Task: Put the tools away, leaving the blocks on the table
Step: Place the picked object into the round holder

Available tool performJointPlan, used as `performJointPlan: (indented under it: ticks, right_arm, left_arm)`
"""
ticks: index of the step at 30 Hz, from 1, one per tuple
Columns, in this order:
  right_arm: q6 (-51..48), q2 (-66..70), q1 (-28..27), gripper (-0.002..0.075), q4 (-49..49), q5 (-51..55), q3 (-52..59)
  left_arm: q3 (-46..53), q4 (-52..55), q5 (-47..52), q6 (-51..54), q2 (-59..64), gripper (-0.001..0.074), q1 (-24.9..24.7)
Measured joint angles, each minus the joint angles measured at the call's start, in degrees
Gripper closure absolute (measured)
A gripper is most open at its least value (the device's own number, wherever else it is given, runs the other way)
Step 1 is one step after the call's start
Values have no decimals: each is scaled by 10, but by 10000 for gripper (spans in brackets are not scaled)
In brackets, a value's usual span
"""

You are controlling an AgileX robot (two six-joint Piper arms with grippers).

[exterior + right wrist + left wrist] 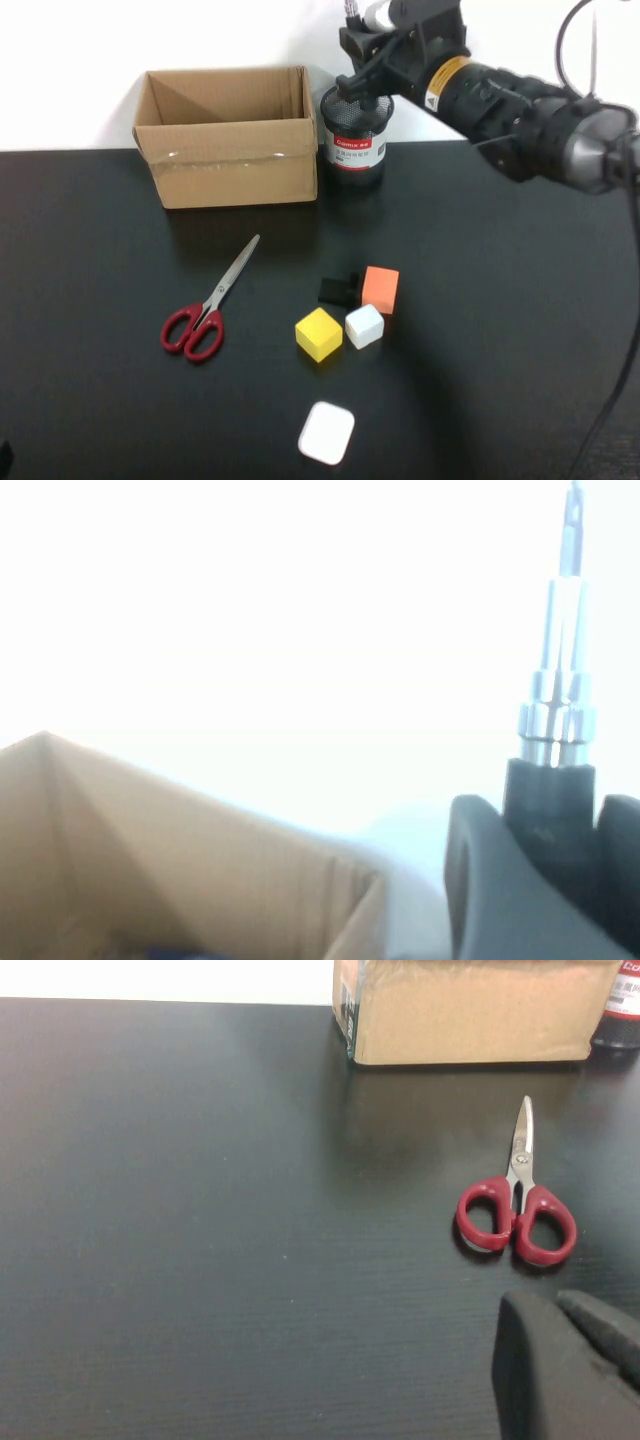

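Black tabletop (500, 330) runs wide under a white wall. From the high view, an open cardboard box (228, 140) sits at the back, with a black mesh pen cup (354, 135) just beside it on the right. The right gripper (362, 72) hangs over that cup, its arm reaching in from the right; the screwdriver (352, 12) pokes up out of it. Red-handled scissors (205, 305) lie flat in front of the box, blades closed and pointing toward it. To their right cluster the yellow cube (319, 333), white cube (364, 326), orange cuboid (380, 289) and little black piece (337, 289); a flat white piece (326, 433) lies nearer the front.

Left wrist view: the left gripper (575, 1360) sits well above the table, fingers pressed together and holding nothing, with the scissors (517, 1210) just beyond it and the box (470, 1010) farther on.

Right wrist view: the right gripper's fingers (490, 880) clamp the screwdriver's (558, 680) black handle, metal tip up, to the right of the box (180, 860); something blue shows inside the box.
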Motion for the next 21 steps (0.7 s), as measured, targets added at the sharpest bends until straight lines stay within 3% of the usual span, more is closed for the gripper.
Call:
performJointPlan:
  ticks: [7, 14, 21]
  right_arm:
    - [-110, 60, 0, 566, 109, -61, -16]
    - [-135, 78, -1, 447, 153, -106, -17]
    - [-113, 68, -5, 426, 155, -106, -17]
  left_arm:
    - [0, 0, 0, 0, 0, 739, 0]
    - [0, 0, 0, 0, 0, 739, 0]
    - [0, 0, 0, 0, 0, 739, 0]
